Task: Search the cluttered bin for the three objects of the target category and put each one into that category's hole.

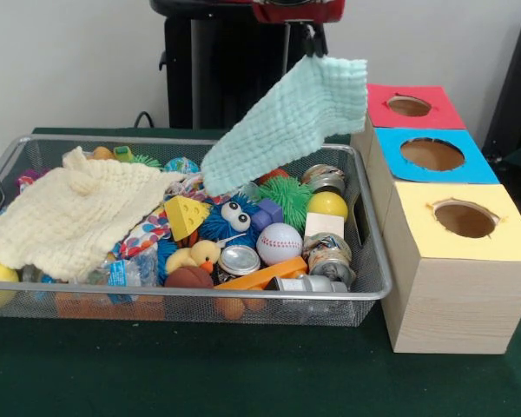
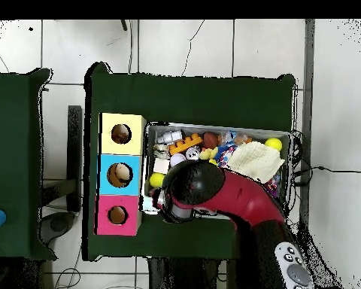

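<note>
My gripper pinches one corner of the green cloth, hoisted above the wire bin to uncover the toys beneath. The holed boxes stand just beside the bin, waiting for whatever targets turn up.

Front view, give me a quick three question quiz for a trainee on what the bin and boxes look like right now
1. True or false: the hand holds the mint green cloth lifted above the wire bin.
2. Which box lies nearest the camera in the front view? A) red box B) blue box C) yellow box
3. Fill in: the pale yellow cloth lies over the bin's ____ side in the front view.

Key:
1. True.
2. C, the yellow box; the blue box comes next and the red box is farthest.
3. Left.
</note>
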Controlling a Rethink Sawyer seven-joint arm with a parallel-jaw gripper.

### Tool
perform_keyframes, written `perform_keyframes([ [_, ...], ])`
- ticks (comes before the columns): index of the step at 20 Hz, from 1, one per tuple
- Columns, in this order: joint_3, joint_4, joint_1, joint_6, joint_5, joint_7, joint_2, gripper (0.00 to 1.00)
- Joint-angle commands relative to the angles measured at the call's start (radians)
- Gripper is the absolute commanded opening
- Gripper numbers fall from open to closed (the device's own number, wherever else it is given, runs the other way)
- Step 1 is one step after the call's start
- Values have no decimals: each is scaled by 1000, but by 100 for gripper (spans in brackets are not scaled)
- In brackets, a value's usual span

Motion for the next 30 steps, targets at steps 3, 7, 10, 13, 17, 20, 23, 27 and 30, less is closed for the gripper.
perform_keyframes([
  [3,65,89,21,-142,76,90,32,0],
  [7,56,-1,11,-161,21,64,116,0],
  [10,71,3,-9,-215,19,29,160,0],
  [13,81,-1,-25,-246,12,4,193,0],
  [17,64,-59,-41,-287,-54,-28,255,0],
  [20,53,-99,-54,-359,-104,-49,320,0],
  [23,50,-117,-61,-417,-141,-40,360,0],
  [27,52,-138,-67,-486,-185,-26,400,0],
  [30,44,-145,-61,-545,-221,-2,416,0],
])
